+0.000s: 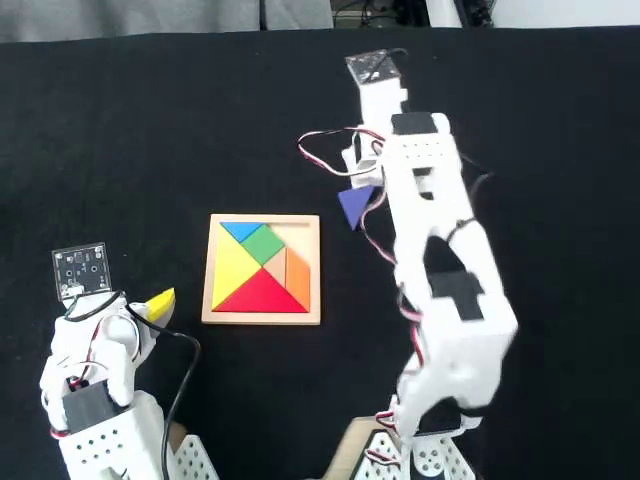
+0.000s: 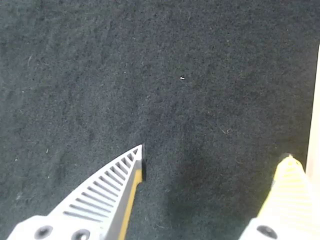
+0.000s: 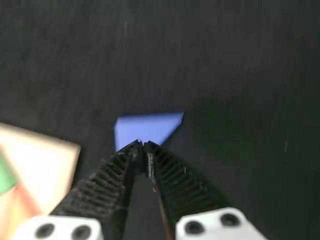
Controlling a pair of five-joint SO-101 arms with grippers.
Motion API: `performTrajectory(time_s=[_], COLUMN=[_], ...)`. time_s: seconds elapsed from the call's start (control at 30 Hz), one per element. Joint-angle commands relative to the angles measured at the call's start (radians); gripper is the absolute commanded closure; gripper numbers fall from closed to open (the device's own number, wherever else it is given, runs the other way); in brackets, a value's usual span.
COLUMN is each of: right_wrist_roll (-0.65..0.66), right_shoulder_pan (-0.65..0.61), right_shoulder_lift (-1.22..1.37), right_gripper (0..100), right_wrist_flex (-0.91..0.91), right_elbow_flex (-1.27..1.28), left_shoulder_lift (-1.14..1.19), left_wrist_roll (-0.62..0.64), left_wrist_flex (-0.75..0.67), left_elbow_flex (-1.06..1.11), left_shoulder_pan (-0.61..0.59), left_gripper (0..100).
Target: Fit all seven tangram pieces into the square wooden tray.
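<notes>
The square wooden tray [image 1: 262,319] lies mid-table with several coloured pieces in it: blue [image 1: 240,231], green [image 1: 264,244], yellow [image 1: 231,272], red [image 1: 263,293] and orange [image 1: 297,275]. Its upper right corner [image 1: 302,233] shows bare wood. My right gripper [image 1: 362,190] [image 3: 144,146] is shut near a blue-violet triangle [image 1: 354,206] [image 3: 147,127], just right of the tray's upper right corner [image 3: 40,160]. My left gripper [image 1: 150,308] [image 2: 212,157] stands open over black cloth left of the tray, with nothing between its fingers.
Black cloth covers the table. Bare circuit boards sit on each arm [image 1: 80,268] [image 1: 372,66]. Loose cables [image 1: 322,150] hang beside the right arm's wrist. The tray's edge [image 2: 316,120] shows beside my left gripper.
</notes>
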Motion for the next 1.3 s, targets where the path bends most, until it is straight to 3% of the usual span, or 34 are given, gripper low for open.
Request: performTrajectory(time_s=[0.0,0.3,0.6,0.77,1.0,1.13,1.27], right_wrist_roll=[0.068,0.072,0.16,0.331,0.393,0.334,0.322], right_shoulder_pan=[0.031,0.035,0.127,0.14,0.172,0.198,0.135], right_shoulder_lift=[0.182,0.46,0.492,0.495,0.38,0.289,0.318], right_gripper=[98.7,98.7,98.8,98.8,98.8,98.8,98.8], right_wrist_flex=[-0.109,0.107,0.466,0.628,0.621,0.47,0.333], right_elbow_flex=[-0.18,-0.527,-0.7,-0.685,-0.63,-0.622,-0.479], left_shoulder_lift=[-0.012,-0.012,-0.012,-0.012,-0.012,-0.012,-0.012], left_wrist_roll=[-0.005,-0.005,-0.005,-0.005,-0.005,-0.005,-0.005], left_wrist_flex=[0.005,0.005,0.005,0.005,0.005,0.005,0.005], left_elbow_flex=[0.016,0.016,0.016,0.016,0.016,0.016,0.016], left_shoulder_pan=[0.008,0.01,0.01,0.01,0.01,0.01,0.01], left_gripper=[60,60,60,60,60,60,60])
